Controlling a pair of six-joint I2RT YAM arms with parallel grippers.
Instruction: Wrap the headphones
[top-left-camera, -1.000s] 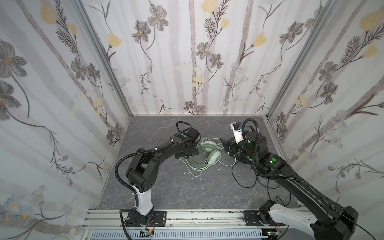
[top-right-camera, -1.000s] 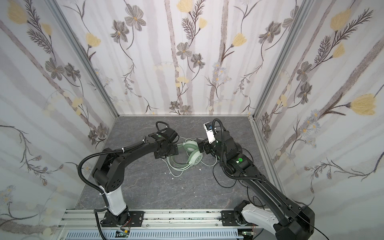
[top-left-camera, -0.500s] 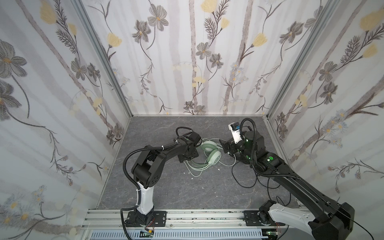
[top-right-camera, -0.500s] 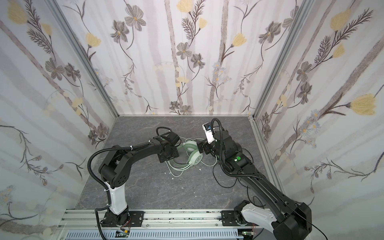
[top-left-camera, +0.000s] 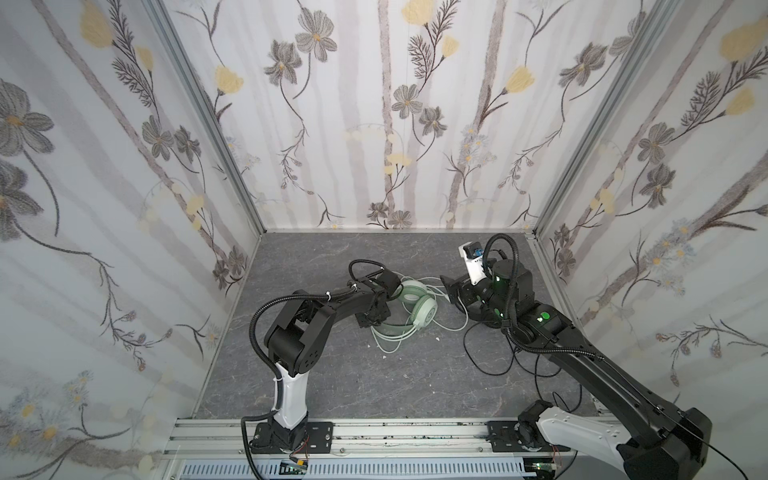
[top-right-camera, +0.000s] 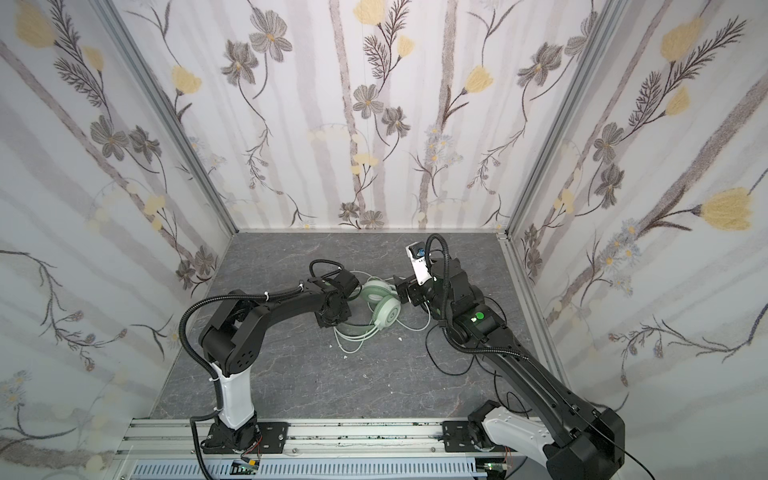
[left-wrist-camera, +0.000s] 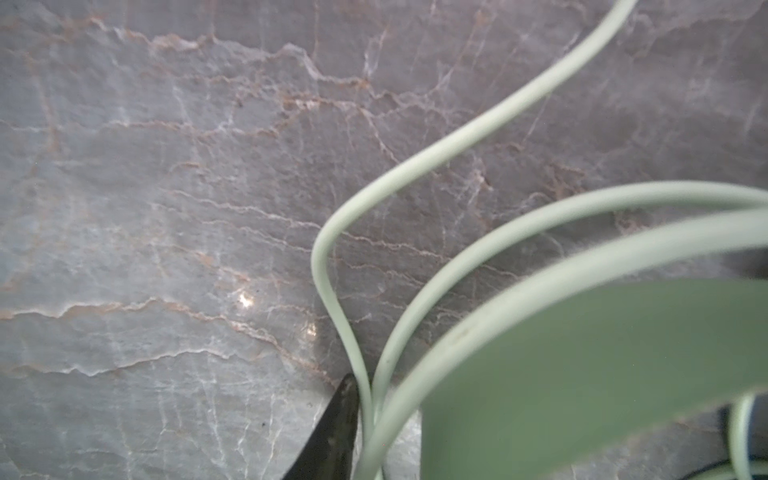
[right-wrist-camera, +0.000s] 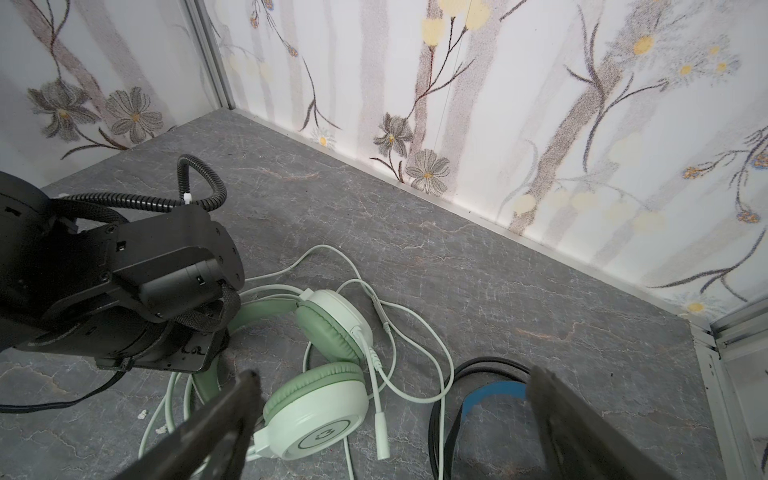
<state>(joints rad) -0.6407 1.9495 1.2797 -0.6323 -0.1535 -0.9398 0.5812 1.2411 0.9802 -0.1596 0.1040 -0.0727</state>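
The black jointed left arm rises from its white base, elbow folded high, forearm reaching inward and wrist bent steeply down. The left gripper points downward; only 1 dark fingertip shows, so its closure is unclear. The black right arm stretches forward, high above the table, and the right gripper spreads its 2 fingers wide.

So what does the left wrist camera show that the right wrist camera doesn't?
Only the left wrist view: a close-up of the whitish cable looping beside one dark fingertip. Only the right wrist view: the mint headphones with both ear cups, the black headphones with their blue inner band, the flowered walls, the left arm's wrist, and the right pincer, wide open. Both: the green headband, the whitish cable and the grey marbled table.
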